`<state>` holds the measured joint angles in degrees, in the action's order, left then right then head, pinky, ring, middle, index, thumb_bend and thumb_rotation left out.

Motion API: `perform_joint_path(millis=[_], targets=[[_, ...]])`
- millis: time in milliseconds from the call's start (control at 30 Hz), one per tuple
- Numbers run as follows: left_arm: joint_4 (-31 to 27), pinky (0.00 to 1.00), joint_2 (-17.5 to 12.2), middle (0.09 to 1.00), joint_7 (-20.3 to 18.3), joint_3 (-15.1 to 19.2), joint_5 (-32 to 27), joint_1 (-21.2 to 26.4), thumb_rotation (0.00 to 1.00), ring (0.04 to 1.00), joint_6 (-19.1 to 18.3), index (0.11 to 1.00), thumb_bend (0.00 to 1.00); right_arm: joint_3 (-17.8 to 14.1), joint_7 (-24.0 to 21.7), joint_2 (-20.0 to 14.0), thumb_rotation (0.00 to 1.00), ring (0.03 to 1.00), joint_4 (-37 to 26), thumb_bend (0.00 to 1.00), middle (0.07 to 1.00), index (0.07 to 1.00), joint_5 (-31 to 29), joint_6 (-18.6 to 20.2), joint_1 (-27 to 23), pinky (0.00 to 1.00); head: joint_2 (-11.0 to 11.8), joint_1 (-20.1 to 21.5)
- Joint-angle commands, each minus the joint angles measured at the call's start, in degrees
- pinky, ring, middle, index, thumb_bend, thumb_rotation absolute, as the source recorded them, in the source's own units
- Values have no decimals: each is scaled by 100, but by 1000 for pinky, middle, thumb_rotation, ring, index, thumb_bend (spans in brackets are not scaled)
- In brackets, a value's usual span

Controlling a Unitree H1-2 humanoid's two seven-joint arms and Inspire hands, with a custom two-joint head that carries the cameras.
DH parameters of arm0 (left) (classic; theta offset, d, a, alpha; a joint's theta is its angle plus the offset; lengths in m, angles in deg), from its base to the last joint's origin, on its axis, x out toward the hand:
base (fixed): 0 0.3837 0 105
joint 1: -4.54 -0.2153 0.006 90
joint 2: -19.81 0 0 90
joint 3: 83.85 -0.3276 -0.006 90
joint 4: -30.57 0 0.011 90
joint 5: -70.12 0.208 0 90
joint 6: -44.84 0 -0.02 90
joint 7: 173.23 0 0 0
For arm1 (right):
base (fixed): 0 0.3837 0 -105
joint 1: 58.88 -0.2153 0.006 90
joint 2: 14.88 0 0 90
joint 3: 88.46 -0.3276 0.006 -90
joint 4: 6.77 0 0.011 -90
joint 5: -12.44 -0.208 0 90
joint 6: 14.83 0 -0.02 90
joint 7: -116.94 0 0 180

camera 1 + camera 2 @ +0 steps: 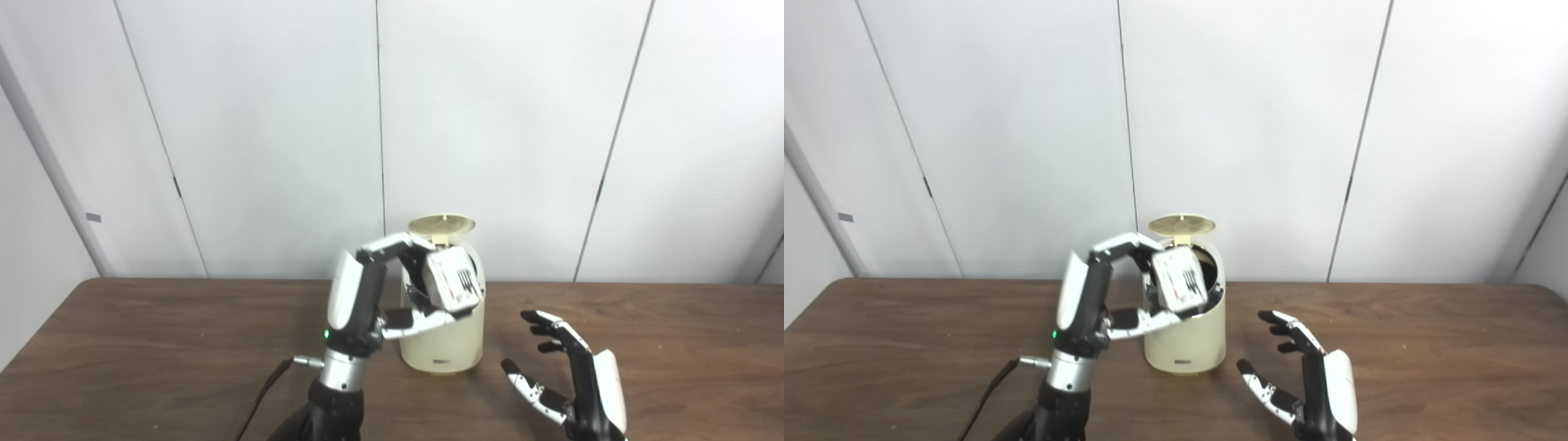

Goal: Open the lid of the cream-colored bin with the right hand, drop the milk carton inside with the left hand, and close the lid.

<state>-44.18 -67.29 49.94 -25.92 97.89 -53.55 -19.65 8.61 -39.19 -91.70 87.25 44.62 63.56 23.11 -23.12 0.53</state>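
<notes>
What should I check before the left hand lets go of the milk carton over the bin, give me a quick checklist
1. Lid raised: ok.
2. Left hand gripping the milk carton: ok.
3. Milk carton over the cream-colored bin's opening: not yet, held in front of the bin.
4. Carton clear of the rim for a clean drop: not yet.
5. Right hand clear of the bin: ok, open beside it, apart.
6. Bin upright on the table: ok.

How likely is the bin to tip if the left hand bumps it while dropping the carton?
Fairly likely, I'd guess: the cream-colored bin is tall, narrow and probably light, and its raised lid adds height. The left hand holds the milk carton in front of the bin, and the right hand isn't steadying it.
</notes>
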Motion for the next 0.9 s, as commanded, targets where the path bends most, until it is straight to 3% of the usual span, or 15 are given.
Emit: perform_joint_path(millis=[0, 100, 267, 867], targets=[[97, 345, -84, 506, 612, -68, 600, 452, 0, 436, 141, 463, 503, 91, 72, 105, 210, 715, 121, 299, 741, 711, 51, -134, 454, 599, -18, 14], [394, 351, -149, 505, 1083, -277, 1261, 575, 0, 448, 141, 452, 503, 92, 48, 95, 247, 714, 24, 292, 738, 707, 41, -129, 522, 598, -48, 32], [718, 359, -286, 492, 1538, -821, 1313, 798, 0, 475, 142, 448, 503, 112, 58, 113, 242, 704, -72, 286, 730, 704, 93, -90, 596, 583, -27, 79], [1080, 399, -491, 491, 1822, -1437, 1051, 1376, 0, 493, 142, 437, 501, 162, 65, 187, 171, 691, -175, 286, 733, 706, 155, -59, 688, 565, -62, 193]])
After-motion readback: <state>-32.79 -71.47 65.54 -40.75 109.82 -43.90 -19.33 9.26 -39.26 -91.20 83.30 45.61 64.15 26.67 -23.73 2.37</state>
